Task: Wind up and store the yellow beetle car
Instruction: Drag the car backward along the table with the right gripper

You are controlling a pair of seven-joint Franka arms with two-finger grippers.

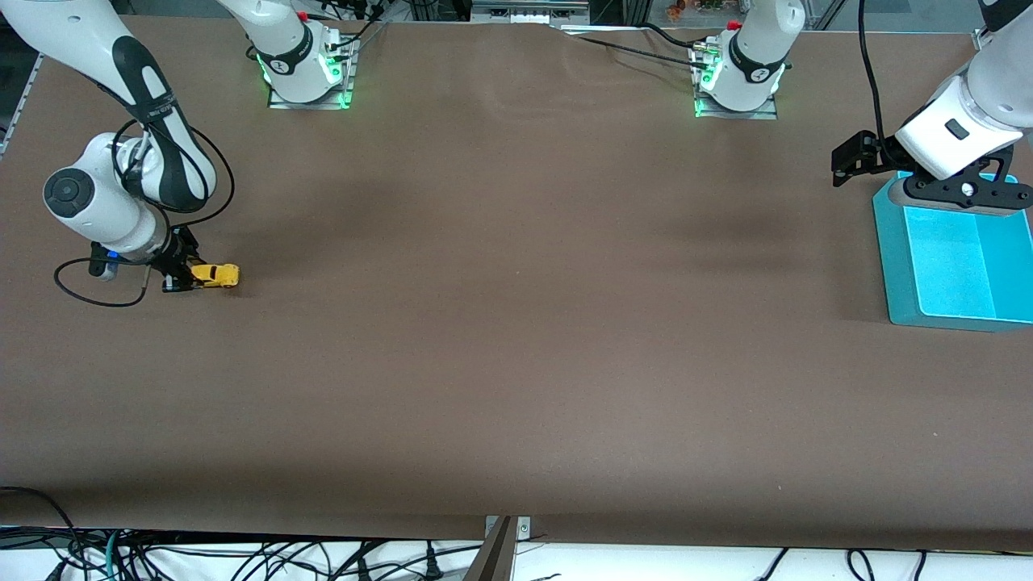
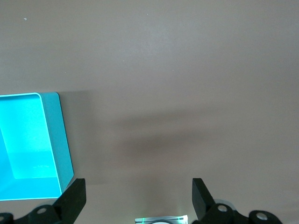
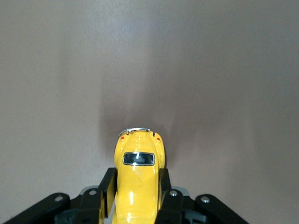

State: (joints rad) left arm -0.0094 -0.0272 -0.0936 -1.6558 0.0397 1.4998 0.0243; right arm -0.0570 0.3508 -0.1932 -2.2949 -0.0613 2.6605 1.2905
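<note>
Right end effector [image 1: 187, 276]: it was placed low at the right arm's end of the tabletop, and its two dark fingers [image 3: 108, 185] were pressed against the flanks of the small bright yellow beetle-shaped toy car [image 1: 216, 275].

Yellow beetle car: it was pinched between those fingers, one on each side of its rounded body, with a dark window and a thin metal bumper seen in the right wrist view [image 3: 138, 172]. One end of the car projected from the fingers toward the middle of the tabletop. Whether its wheels rested on the surface could not be told.

Left end effector [image 1: 964, 194]: it was held high above the bare tabletop beside the turquoise plastic bin, with its fingers [image 2: 74, 198] spread wide apart and nothing between them. The left arm was waiting.

Turquoise rectangular plastic bin [image 1: 894, 266]: it was set at the left arm's end of the tabletop, well apart from the car; the part of its inside that was visible held nothing.

Brown tabletop [image 1: 516, 323]: it was covered by a plain matte brown sheet.
</note>
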